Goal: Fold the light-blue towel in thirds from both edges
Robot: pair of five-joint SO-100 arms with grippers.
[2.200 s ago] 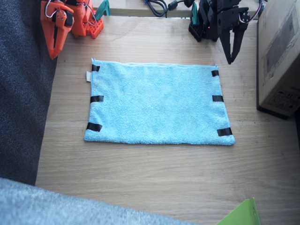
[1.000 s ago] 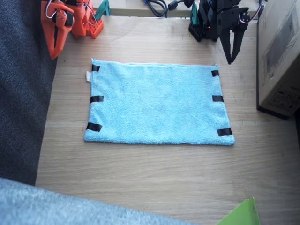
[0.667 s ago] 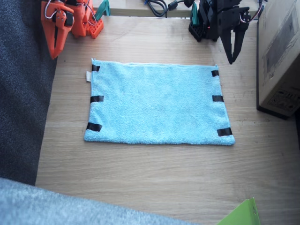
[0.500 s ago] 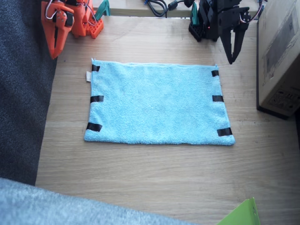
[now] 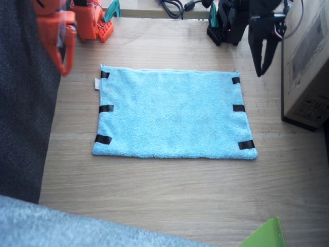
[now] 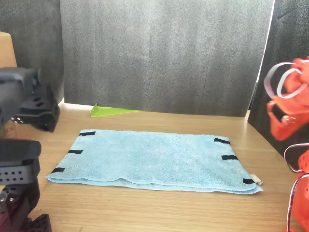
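The light-blue towel (image 5: 172,113) lies spread flat on the wooden table, also seen in the front view (image 6: 154,159). Black tape strips mark its short edges, one edge (image 5: 105,108) near the right arm and the other (image 5: 238,108) near the left arm. A small white tag (image 5: 96,84) sticks out at a far corner. My orange right gripper (image 5: 65,71) hangs blurred above the table beyond the tagged corner, jaws together and empty. My black left gripper (image 5: 263,72) points down just beyond the opposite far corner, also shut on nothing. Neither touches the towel.
A cardboard box (image 5: 308,62) stands close beside the left arm. Dark foam (image 5: 23,103) lines the table's side by the right arm. Grey-blue fabric (image 5: 77,229) and a green wedge (image 5: 264,234) sit at the near edge. Cables (image 5: 172,6) lie at the far edge.
Both arms have lifted off their rest poses and swung out: the left gripper toward the box side, the right gripper toward the towel's tagged corner. The towel has not moved.
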